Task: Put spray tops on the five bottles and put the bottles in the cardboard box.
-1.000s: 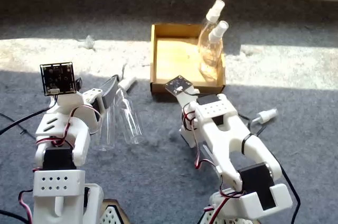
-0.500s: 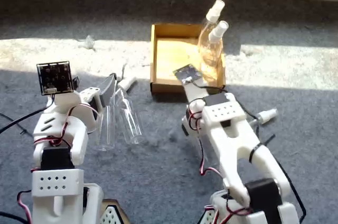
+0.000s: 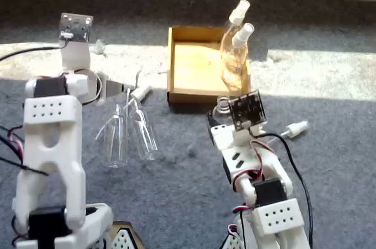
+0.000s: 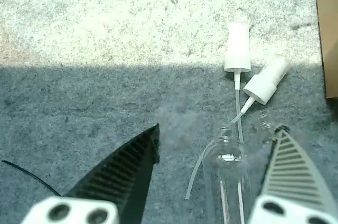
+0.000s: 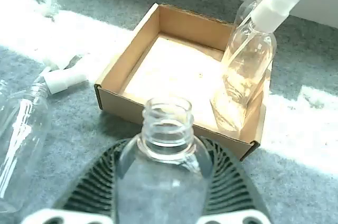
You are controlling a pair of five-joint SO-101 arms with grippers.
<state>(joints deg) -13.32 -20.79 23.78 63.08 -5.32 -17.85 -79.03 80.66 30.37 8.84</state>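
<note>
My right gripper (image 5: 168, 149) is shut on a clear bottle (image 5: 163, 171) with no top, held upright just in front of the cardboard box (image 5: 179, 71); its neck also shows in the high view, bottle (image 3: 223, 106). Two bottles with spray tops (image 3: 235, 55) lean in the box's right side (image 3: 208, 93). My left gripper (image 4: 217, 128) hangs open above the necks of two open bottles (image 4: 227, 155) lying on the carpet, also seen from above as bottles (image 3: 130, 134). Two loose spray tops (image 4: 237, 49) (image 4: 266, 78) lie just beyond them. Another spray top (image 3: 296, 127) lies right of the right arm.
Everything sits on grey carpet (image 3: 176, 172) with a sunlit band across the far half. A bit of fluff (image 3: 97, 45) lies far left. Cables (image 3: 12, 134) trail beside the left arm's base. A wall runs along the far edge.
The left arm has dipped and swung away from me, its gripper now over the lying bottles' necks. The right arm has risen in front of the box and stands its bottle upright.
</note>
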